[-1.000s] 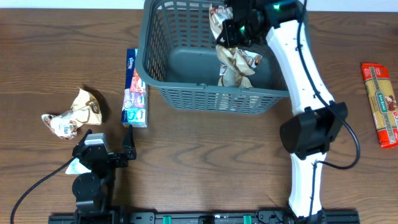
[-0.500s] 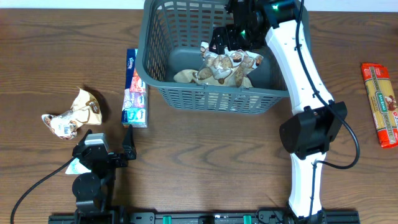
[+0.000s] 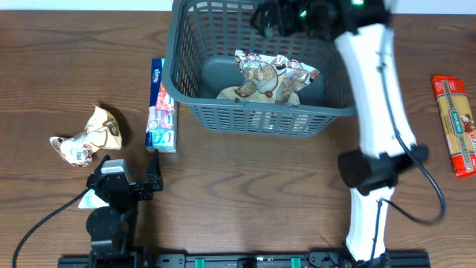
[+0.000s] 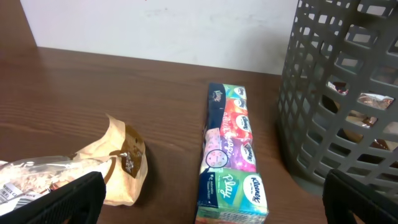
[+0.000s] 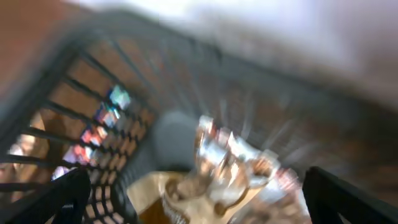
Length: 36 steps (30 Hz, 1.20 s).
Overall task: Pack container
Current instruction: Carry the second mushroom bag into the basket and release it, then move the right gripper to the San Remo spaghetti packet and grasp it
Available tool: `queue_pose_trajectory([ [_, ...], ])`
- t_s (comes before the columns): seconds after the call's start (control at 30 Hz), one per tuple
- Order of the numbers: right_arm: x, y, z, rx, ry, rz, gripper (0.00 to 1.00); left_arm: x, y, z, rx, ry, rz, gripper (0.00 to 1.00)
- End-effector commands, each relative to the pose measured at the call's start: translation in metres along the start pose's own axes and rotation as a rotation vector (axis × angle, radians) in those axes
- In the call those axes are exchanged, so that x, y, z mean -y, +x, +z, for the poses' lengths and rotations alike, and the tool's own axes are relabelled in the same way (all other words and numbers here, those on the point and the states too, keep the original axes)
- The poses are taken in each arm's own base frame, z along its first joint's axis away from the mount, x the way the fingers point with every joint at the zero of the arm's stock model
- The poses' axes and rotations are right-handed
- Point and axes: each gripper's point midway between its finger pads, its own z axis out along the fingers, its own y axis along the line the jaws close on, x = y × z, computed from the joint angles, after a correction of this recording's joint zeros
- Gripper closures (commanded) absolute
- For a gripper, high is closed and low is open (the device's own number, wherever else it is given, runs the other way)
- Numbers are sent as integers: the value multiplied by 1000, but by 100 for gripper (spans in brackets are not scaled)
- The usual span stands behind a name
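Note:
The container (image 3: 260, 119) is a dark grey slotted basket at the back middle of the table. Crumpled snack packets (image 3: 271, 74) lie on its floor. My right gripper (image 3: 269, 15) hangs above the basket's far rim, open and empty. Its wrist view is blurred, with both fingers wide apart above the packets (image 5: 230, 168) and the basket wall (image 5: 93, 93). My left gripper (image 3: 128, 165) rests low at the front left, open and holding nothing. In the left wrist view its gripper (image 4: 211, 205) faces a tissue pack (image 4: 231, 155), with the container (image 4: 336, 93) to the right.
The tissue pack (image 3: 162, 104) lies just left of the basket. A crumpled beige snack bag (image 3: 85, 138) sits further left, also visible as the bag (image 4: 93, 174) in the left wrist view. A red pasta packet (image 3: 455, 123) lies at the far right edge.
My right gripper opened and let go of a snack packet, which dropped onto the basket floor. The gripper then rose toward the basket's back rim. The left arm has not moved.

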Motion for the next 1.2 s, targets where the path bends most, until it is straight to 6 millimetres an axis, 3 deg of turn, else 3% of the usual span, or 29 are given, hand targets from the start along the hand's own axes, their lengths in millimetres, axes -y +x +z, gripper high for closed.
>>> queue_pose_trajectory([
  [0.0,2,-45,-129,249,209,-179,1,0,14,3,-28,7,-3,1],
  [0.1,54,-32,-197,253,550,-135,1,0,14,3,-28,7,-3,1],
  [0.17,79,-18,-230,232,682,-90,1,0,14,3,-28,7,-3,1],
  [0.27,105,2,-257,202,748,-19,13,0,14,3,-28,7,-3,1],
  [0.4,158,31,-277,117,861,85,30,0,14,3,-28,7,-3,1],
  [0.47,189,45,-281,66,913,138,32,0,14,3,-28,7,-3,1],
  [0.53,219,61,-284,28,956,224,5,0,14,3,-28,7,-3,1],
  [0.57,234,71,-283,15,971,284,1,0,14,3,-28,7,-3,1],
  [0.73,281,102,-250,-113,836,293,1,0,14,3,-28,7,-3,1],
  [0.93,314,142,-207,-265,640,219,1,0,14,3,-28,7,-3,1],
  [1.07,356,180,-203,-369,698,275,1,0,14,3,-28,7,-3,1],
  [1.17,389,211,-211,-438,783,328,1,0,14,3,-28,7,-3,1],
])
